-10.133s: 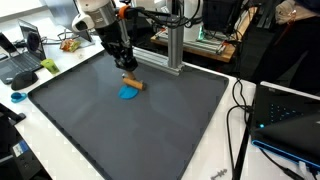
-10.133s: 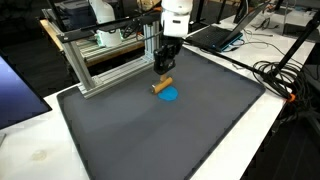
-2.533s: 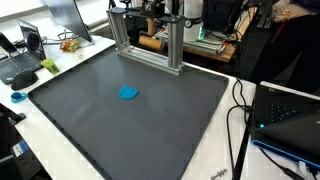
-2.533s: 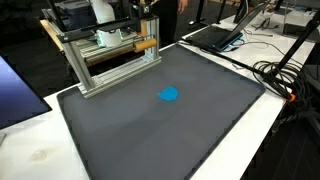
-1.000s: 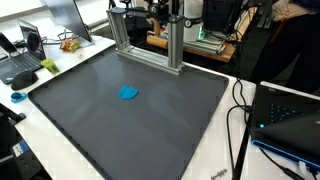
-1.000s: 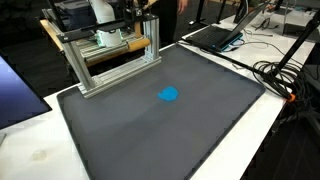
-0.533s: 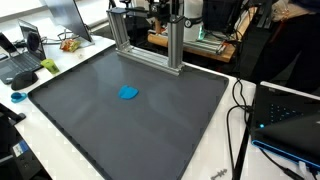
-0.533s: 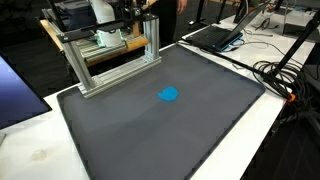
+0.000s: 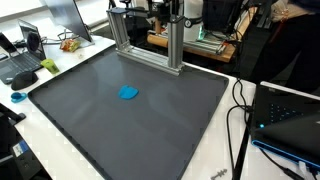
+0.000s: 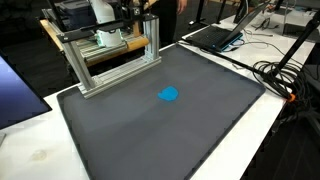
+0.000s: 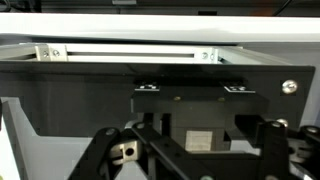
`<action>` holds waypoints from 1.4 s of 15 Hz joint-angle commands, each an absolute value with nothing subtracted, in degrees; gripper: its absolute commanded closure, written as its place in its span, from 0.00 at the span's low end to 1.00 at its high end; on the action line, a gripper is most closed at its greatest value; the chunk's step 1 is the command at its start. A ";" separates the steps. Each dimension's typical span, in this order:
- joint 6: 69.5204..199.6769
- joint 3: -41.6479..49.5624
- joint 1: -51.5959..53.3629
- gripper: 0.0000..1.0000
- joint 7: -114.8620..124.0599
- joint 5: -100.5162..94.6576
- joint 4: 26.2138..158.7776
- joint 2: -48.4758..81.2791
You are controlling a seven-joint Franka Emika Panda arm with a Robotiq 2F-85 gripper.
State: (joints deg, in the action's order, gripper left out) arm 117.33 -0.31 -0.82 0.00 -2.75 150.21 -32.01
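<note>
In the wrist view my gripper (image 11: 188, 162) faces a black box (image 11: 150, 85) with white markers, under a white rail (image 11: 128, 52). Its dark finger links (image 11: 108, 150) stand spread wide, so it is open. A small pale square (image 11: 200, 140) shows in the gap; I cannot tell what it is. The gripper is behind the aluminium frame (image 9: 148, 35) (image 10: 110, 58) at the mat's far edge and is partly visible in both exterior views. A blue flat object (image 9: 128, 93) (image 10: 169, 95) lies alone on the grey mat (image 9: 150, 125) (image 10: 170, 135).
Laptops (image 9: 20, 60) (image 10: 215, 35) sit off the mat's corners. Black cables (image 9: 240, 110) (image 10: 285, 75) run along one side. A dark device with lights (image 9: 290, 115) stands past the mat's edge. A small blue item (image 10: 15, 95) lies at the other side.
Ten seconds ago the gripper was down on the mat at a wooden piece beside the blue object. It has since carried the piece to the frame. Over the last second nothing visibly moves.
</note>
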 commanded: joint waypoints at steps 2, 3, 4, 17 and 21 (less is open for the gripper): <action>115.87 -0.78 -0.70 0.00 0.27 -3.51 151.52 -34.66; 115.98 -0.80 -0.70 0.00 0.27 -3.55 151.50 -34.87; 116.07 -1.01 -0.79 0.00 0.55 -3.80 151.46 -35.17; 110.74 -2.02 -1.47 0.00 2.17 -6.44 127.31 -24.31; 111.29 -0.97 -0.63 0.00 0.77 -4.39 118.60 -13.60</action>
State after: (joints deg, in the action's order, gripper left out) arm 112.73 -1.66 -1.11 1.51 -5.76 126.62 -22.58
